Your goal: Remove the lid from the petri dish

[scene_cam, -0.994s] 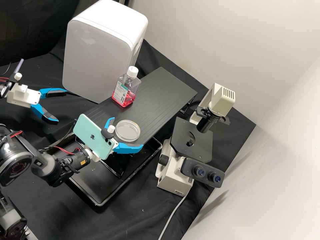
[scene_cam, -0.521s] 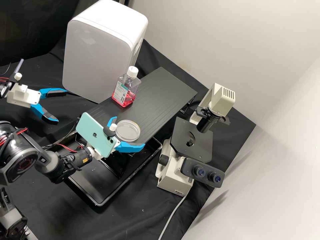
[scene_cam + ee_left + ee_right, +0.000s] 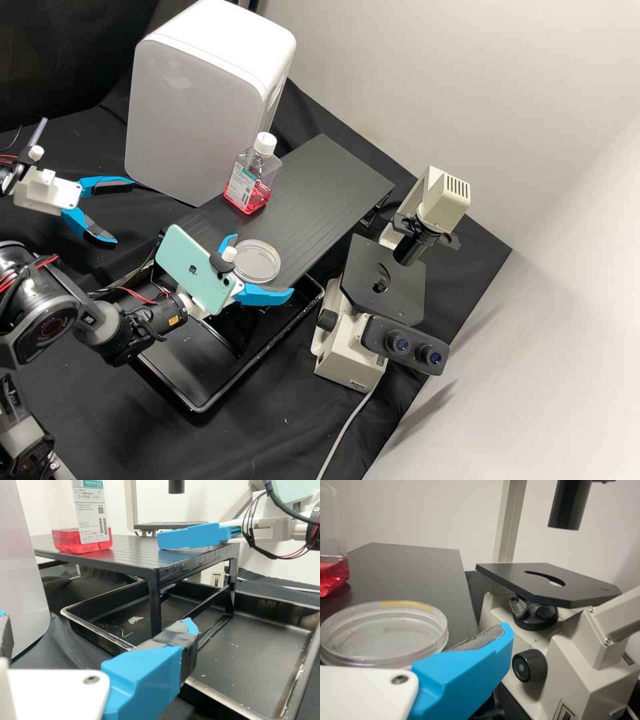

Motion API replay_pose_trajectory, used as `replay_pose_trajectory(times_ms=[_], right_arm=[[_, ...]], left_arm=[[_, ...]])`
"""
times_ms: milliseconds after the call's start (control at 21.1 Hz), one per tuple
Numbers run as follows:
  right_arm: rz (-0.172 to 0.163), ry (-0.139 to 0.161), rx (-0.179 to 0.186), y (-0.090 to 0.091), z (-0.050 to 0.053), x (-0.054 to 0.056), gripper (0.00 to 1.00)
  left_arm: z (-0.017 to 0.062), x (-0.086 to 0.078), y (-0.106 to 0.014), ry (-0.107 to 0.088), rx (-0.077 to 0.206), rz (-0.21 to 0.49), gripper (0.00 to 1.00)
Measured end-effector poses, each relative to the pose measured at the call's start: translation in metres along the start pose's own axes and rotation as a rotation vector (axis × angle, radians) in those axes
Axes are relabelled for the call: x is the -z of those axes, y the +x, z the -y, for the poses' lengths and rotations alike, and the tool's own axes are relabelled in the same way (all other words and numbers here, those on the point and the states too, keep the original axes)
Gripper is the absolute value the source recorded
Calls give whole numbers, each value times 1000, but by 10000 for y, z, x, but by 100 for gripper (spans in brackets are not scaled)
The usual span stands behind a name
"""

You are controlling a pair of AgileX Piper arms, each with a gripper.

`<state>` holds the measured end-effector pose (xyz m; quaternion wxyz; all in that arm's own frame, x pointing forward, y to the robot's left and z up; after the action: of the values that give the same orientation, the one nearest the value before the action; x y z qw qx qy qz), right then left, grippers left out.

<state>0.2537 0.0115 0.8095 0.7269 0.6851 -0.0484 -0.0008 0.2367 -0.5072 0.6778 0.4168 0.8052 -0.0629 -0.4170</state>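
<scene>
**Lidded dish sits between the right gripper's spread fingers**

The petri dish lies flat at the near end of the black shelf, its lid on and facing up. It is round, so no axis is longer than another. What it holds cannot be made out through the clear plastic. The right gripper has its fingers parted, one on each side of the dish. Whether they touch it is unclear.

Farther along the shelf, a white-capped flask stands upright with red liquid low inside. Under the shelf, a black tray carries pale flecks. The left gripper hangs well apart from the dish, its fingers released.
</scene>
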Motion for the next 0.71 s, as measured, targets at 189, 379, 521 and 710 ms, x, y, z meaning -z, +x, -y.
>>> replay_pose_trajectory(times_ms=[189,379,521,710], right_arm=[[-6,2,-24,-13,-60,14,100],[-8,3,-26,-15,-67,19,100],[-14,4,-32,-21,-82,32,100],[-13,3,-32,-21,-82,32,100]], left_arm=[[0,0,0,0,0,0,100],[0,0,0,0,0,0,100],[0,0,0,0,0,0,100],[0,0,0,0,0,0,100]])
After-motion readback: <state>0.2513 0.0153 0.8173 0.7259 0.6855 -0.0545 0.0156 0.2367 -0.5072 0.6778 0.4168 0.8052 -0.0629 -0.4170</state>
